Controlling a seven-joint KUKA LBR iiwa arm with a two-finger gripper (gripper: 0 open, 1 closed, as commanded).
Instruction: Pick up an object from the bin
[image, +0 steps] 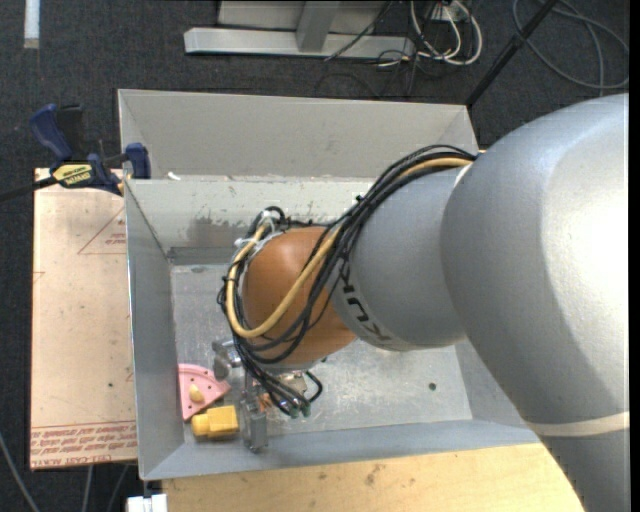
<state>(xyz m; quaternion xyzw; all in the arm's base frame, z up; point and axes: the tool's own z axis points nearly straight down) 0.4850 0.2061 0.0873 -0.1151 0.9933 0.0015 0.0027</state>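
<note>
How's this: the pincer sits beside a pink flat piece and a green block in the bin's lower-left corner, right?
Not quite. The block is yellow, not green. The camera view shows the pincer beside the pink flat piece and that yellow block in the bin's lower-left corner.

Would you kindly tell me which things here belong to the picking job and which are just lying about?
Job: gripper; grey bin; yellow block beside the gripper; pink triangular piece next to it.
Lying about: cables and grey bracket on the floor beyond the bin.
</note>
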